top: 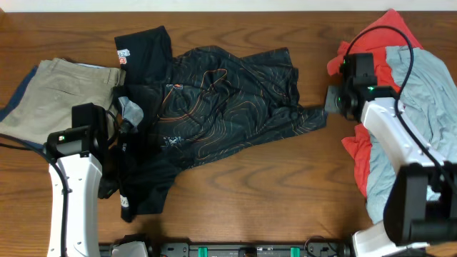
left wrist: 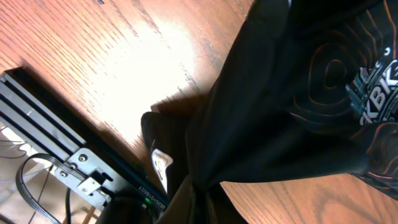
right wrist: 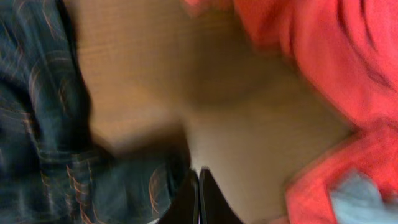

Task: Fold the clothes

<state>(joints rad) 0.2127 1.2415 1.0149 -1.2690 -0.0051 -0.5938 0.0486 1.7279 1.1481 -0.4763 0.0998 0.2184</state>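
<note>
Black jersey lies crumpled across the centre of the table, orange contour lines up, one sleeve at top left, lower part trailing to front left. Left gripper sits at its left edge; in the wrist view black fabric bunches into the jaws, so it is clamped on the jersey. Right gripper has fingers pressed together just beside the jersey's right corner; view blurred, can't tell if cloth is caught. Khaki trousers far left. Red garment and light-blue garment piled far right

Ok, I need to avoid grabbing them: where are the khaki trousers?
In the overhead view, the khaki trousers lie at far left, just left of the black jersey.
</note>
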